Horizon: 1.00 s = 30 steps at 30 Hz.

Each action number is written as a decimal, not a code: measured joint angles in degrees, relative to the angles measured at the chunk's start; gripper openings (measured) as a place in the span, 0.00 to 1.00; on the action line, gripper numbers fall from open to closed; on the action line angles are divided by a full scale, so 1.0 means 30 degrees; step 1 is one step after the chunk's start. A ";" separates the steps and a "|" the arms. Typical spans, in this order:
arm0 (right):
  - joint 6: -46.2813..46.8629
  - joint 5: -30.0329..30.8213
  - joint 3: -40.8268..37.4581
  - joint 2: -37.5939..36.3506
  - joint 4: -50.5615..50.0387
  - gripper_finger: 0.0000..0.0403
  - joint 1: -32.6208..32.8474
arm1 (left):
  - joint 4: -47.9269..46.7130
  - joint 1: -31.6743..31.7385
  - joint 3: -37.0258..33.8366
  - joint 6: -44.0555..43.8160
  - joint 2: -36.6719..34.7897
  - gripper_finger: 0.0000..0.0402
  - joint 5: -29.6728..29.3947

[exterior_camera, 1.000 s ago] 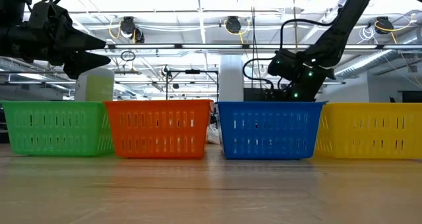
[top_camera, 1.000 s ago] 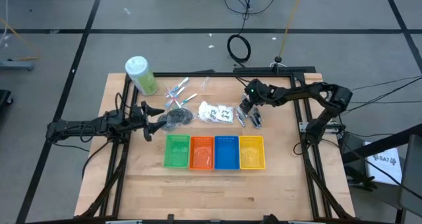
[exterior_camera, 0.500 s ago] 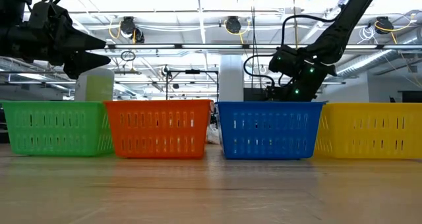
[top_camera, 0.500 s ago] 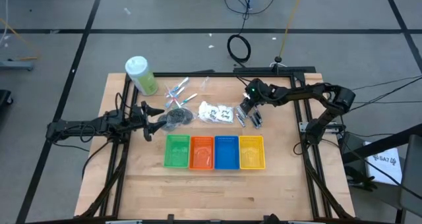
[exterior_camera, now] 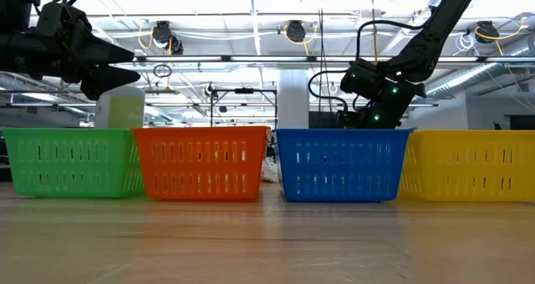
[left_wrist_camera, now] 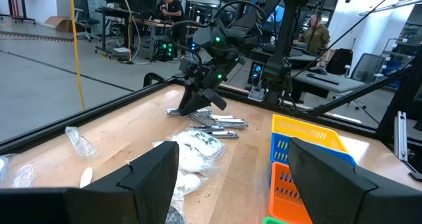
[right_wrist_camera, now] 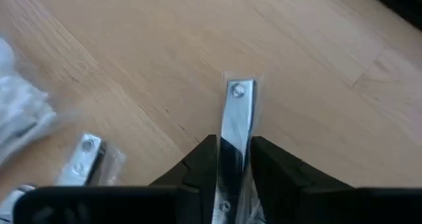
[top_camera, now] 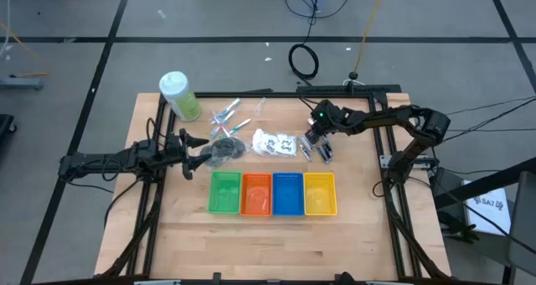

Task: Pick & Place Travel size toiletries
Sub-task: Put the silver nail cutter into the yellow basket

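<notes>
Since a second ago right gripper (right_wrist_camera: 234, 159) has closed | now I see it pinching short silver-grey nail clipper right of the table's (top_camera: 251, 235) middle, behind yellow plastic bin (top_camera: 319, 194) | left gripper (top_camera: 194, 155) wide, empty, beside dark clear pouch (top_camera: 224, 148) | bare wooden tabletop ahead of bins

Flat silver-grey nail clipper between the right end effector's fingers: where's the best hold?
Pinch the flat silver-grey nail clipper across its narrow width, mid-length, coming from above. It lies flat on the wooden table, so only its thin long edges offer opposing faces, as the right end effector now straddles it.
</notes>
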 joint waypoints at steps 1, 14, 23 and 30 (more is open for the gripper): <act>0.0000 0.0000 0.0000 0.0073 -0.0026 0.20 0.0000 | 0.0000 0.0000 0.0001 -0.0006 0.0000 0.70 0.0000; -0.0476 0.0087 0.0036 0.0878 0.0637 0.19 0.0003 | 0.0000 0.0000 0.0001 0.0001 0.0006 0.70 0.0000; -0.1344 0.0007 -0.0003 0.0816 0.1259 0.10 0.0021 | 0.0000 0.0000 0.0000 -0.0005 0.0007 0.70 0.0000; -0.1392 -0.0292 -0.0029 -0.0249 0.1222 0.10 0.0219 | 0.0000 0.0000 0.0001 -0.0005 0.0001 0.70 0.0000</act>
